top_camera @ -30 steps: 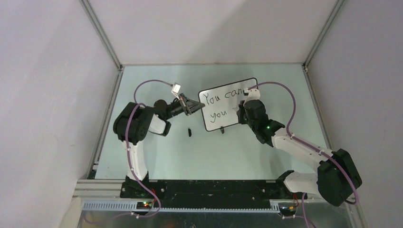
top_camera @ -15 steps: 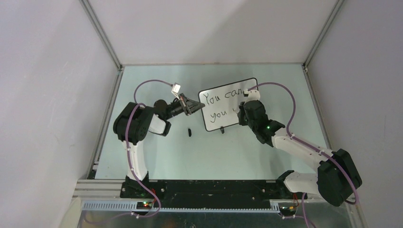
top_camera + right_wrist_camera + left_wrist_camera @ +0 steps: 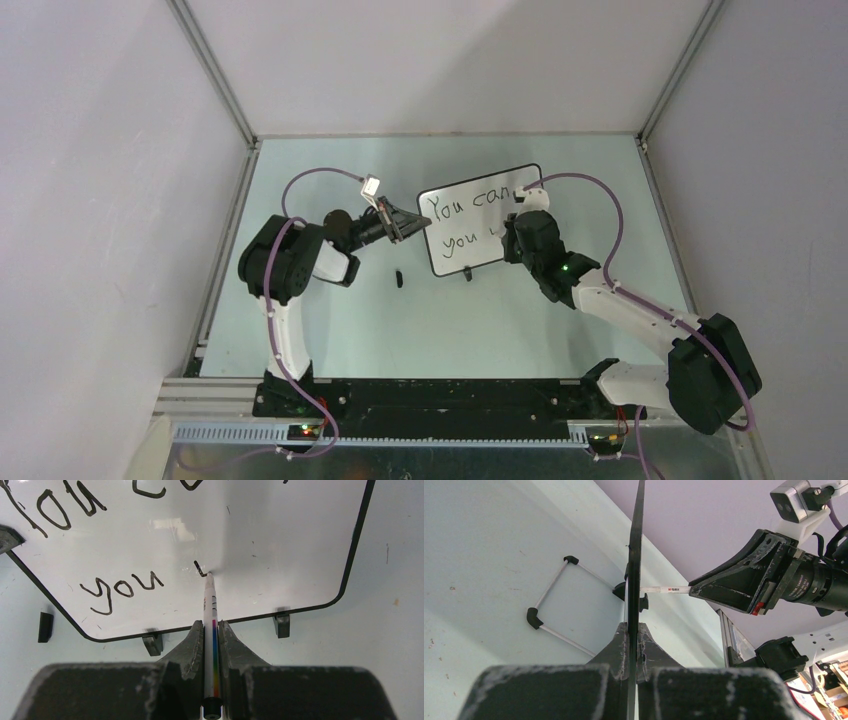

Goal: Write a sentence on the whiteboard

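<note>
The whiteboard (image 3: 462,258) stands tilted at mid-table. On it the sentence (image 3: 465,207) reads "You can" above "you", followed by a short fresh stroke (image 3: 200,570). My left gripper (image 3: 405,225) is shut on the board's left edge. In the left wrist view the board (image 3: 636,555) is edge-on between the jaws of that gripper (image 3: 633,627). My right gripper (image 3: 211,625) is shut on a white marker (image 3: 210,600) with a rainbow stripe. The marker's tip touches the board just right of "you" (image 3: 120,587). From above, the right gripper (image 3: 515,225) covers the board's right part.
A small black cap (image 3: 397,278) lies on the table left of the board's lower edge. The board's two black feet (image 3: 282,624) rest on the table. A wire stand (image 3: 549,587) lies behind the board. Metal-framed walls (image 3: 225,200) enclose the table.
The right gripper has shifted slightly with the marker, and a short new stroke has appeared right of "you". The left gripper and the board have not moved.
</note>
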`<action>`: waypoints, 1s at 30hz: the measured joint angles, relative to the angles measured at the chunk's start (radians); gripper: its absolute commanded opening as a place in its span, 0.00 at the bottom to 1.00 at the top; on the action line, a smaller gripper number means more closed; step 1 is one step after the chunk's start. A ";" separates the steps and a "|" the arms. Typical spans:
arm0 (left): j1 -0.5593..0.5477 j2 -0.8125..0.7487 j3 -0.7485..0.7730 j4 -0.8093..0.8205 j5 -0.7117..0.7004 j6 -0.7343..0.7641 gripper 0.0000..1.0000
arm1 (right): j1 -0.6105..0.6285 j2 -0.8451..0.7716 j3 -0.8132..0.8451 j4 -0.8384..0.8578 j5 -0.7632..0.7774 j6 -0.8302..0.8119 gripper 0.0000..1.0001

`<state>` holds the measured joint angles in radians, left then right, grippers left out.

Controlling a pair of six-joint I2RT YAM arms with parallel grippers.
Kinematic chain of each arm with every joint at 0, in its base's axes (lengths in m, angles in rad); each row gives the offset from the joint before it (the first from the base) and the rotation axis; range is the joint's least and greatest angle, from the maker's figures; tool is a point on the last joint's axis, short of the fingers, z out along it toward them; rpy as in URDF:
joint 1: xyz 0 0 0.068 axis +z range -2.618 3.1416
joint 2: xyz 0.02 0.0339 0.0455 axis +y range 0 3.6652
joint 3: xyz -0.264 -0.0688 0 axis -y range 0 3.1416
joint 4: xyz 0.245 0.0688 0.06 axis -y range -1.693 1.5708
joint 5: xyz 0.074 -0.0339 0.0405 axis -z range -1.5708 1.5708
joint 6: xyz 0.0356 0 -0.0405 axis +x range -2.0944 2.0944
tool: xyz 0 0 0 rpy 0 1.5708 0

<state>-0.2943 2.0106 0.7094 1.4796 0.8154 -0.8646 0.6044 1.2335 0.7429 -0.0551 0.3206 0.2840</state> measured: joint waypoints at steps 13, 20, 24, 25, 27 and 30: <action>0.000 0.000 0.000 0.000 0.000 0.000 0.00 | -0.009 0.001 0.035 0.002 0.005 0.000 0.00; 0.000 0.000 0.000 0.000 0.000 0.000 0.00 | -0.009 0.003 0.037 0.002 0.005 0.000 0.00; 0.000 0.000 0.000 0.000 0.001 0.000 0.00 | -0.009 0.010 0.037 -0.001 0.008 0.000 0.00; 0.000 0.000 0.000 0.000 0.001 0.000 0.00 | -0.009 0.012 0.037 -0.002 0.008 0.000 0.00; 0.000 0.000 0.000 0.000 0.001 0.000 0.00 | -0.009 0.014 0.037 -0.004 0.008 0.000 0.00; 0.000 0.000 0.000 0.000 0.000 0.000 0.00 | -0.009 0.014 0.037 -0.009 0.011 0.000 0.00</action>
<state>-0.2943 2.0106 0.7094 1.4796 0.8158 -0.8650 0.5953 1.2472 0.7803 -0.0639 0.3317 0.2844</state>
